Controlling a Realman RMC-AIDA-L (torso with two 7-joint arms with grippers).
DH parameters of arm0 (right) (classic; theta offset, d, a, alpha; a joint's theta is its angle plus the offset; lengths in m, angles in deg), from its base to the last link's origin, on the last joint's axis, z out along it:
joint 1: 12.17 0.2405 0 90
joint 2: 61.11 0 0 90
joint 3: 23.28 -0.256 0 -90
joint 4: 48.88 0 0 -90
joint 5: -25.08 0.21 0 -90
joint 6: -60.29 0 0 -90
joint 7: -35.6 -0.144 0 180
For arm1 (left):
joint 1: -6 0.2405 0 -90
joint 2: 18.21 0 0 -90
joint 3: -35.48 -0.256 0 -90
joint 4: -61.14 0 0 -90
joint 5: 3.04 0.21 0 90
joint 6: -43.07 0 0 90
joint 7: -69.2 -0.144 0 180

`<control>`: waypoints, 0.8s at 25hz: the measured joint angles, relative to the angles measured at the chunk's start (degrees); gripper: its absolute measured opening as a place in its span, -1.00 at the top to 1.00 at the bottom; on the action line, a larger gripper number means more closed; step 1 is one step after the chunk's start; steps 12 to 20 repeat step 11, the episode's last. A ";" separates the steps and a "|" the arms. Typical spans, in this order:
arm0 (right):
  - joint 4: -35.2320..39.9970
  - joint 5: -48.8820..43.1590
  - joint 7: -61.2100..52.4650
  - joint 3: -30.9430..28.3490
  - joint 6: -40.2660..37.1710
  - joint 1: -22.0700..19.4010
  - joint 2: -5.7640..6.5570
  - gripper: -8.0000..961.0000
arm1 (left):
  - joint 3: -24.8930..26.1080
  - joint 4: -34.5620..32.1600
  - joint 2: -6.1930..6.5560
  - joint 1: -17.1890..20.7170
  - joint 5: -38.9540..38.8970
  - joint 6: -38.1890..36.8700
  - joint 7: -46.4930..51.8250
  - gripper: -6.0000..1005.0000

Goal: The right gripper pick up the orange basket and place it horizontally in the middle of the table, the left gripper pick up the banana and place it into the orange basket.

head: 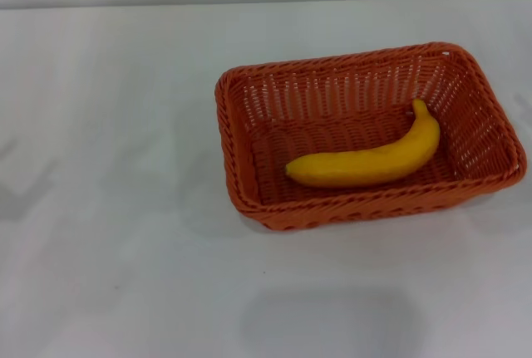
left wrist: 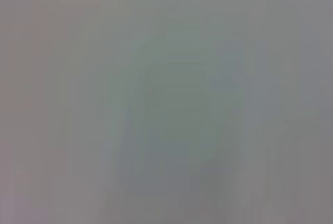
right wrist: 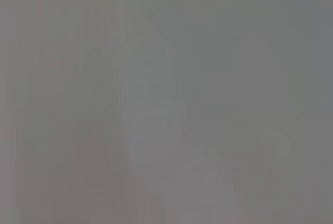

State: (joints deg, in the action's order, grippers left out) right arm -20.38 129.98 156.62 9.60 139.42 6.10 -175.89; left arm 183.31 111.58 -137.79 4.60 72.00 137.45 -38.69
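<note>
The orange basket (head: 370, 135) sits flat on the table (head: 116, 208), long side across. The banana (head: 370, 159) lies inside it on the floor, stem toward the basket's far right corner. Neither arm nor gripper shows in any view.

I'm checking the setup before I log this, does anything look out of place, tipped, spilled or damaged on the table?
Nothing stands out. The orange basket sits upright on the white table, slightly toward the right side, with the banana lying flat inside on its floor. Nothing looks spilled or broken. Neither gripper is in view.
</note>
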 joint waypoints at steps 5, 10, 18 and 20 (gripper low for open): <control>-0.78 0.14 1.45 -0.94 -2.14 -0.12 0.07 -0.75 | 4.34 -6.49 -0.03 0.64 -0.64 2.15 -4.93 -0.61; -0.41 0.06 2.17 -0.98 -3.74 0.17 0.46 -0.75 | 4.17 -7.35 -0.04 0.90 0.33 1.57 -7.53 -0.61; -0.34 0.09 2.26 -0.98 -3.89 0.18 0.49 -0.75 | 4.16 -7.38 -0.03 0.73 0.72 1.25 -7.44 -0.61; -0.34 0.09 2.26 -0.98 -3.89 0.18 0.49 -0.75 | 4.16 -7.38 -0.03 0.73 0.72 1.25 -7.44 -0.61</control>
